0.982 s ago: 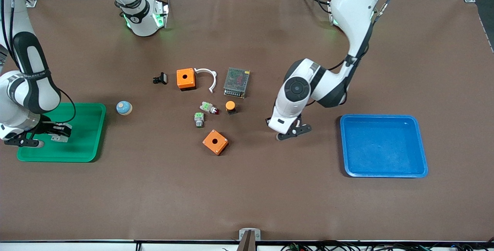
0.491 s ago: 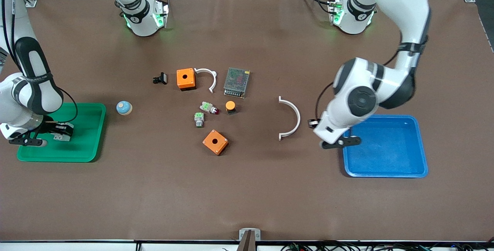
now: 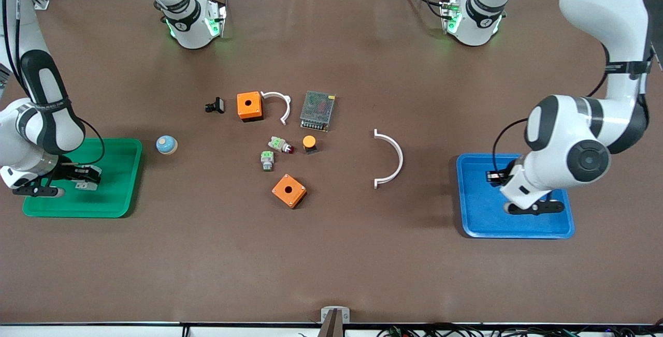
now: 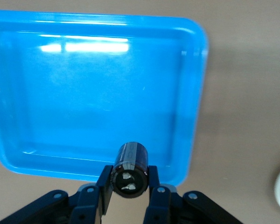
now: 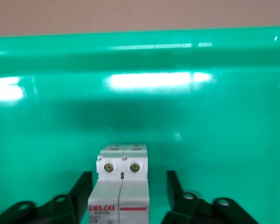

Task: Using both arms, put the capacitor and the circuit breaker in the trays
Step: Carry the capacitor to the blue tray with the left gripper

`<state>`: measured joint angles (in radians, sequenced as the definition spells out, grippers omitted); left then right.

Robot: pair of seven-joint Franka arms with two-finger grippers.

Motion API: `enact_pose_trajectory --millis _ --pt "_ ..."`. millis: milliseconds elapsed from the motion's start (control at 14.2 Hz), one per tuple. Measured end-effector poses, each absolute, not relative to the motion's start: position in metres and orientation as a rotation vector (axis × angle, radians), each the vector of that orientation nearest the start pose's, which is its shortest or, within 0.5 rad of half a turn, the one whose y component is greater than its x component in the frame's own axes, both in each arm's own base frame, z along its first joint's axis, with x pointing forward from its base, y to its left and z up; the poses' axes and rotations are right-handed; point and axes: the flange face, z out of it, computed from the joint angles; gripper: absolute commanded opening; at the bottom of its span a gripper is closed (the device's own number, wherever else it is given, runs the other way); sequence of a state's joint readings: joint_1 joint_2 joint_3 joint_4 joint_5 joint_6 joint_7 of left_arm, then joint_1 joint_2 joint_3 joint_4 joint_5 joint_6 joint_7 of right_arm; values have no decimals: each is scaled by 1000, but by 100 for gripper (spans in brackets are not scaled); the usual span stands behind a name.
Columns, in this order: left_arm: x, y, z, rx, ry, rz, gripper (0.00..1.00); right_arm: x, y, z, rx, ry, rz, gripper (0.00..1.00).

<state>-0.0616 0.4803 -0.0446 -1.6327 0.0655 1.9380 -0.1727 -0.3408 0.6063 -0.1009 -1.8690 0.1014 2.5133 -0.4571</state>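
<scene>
Left hand (image 4: 129, 193) is hanging over the blue tray (image 3: 481, 223), clamping the capacitor (image 4: 130, 170), a stubby black cylinder showing its dark end only in the left wrist view; right hand (image 5: 126, 198) is sitting spread apart around the white circuit breaker (image 5: 121, 184) in the green tray (image 3: 116, 192)

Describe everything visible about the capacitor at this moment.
The capacitor is a small, glossy black cylinder with a dark end face carrying two pale spots. It is upright, that face toward the left wrist camera, clamped between the fingers of the left gripper, which touch its two sides. It is held over the blue tray, not resting on it.
</scene>
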Motion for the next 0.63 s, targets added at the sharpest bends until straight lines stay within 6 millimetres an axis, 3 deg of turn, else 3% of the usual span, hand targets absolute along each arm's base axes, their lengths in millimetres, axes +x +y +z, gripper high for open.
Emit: enact_pose_trajectory --millis 211,351,491,632 --pt "665 -26 307 -3078 -97 216 12 599 -268 215 -3137 46 -40 100" --pt "671 -14 283 -3084 -113 175 11 617 -258 247 -3113 4 5 100" --pt "676 -8 254 -3078 -104 139 11 634 -239 287 -3089 -17 51 100" --pt "678 -4 231 -3077 -106 136 11 646 -204 322 -3094 17 88 100"
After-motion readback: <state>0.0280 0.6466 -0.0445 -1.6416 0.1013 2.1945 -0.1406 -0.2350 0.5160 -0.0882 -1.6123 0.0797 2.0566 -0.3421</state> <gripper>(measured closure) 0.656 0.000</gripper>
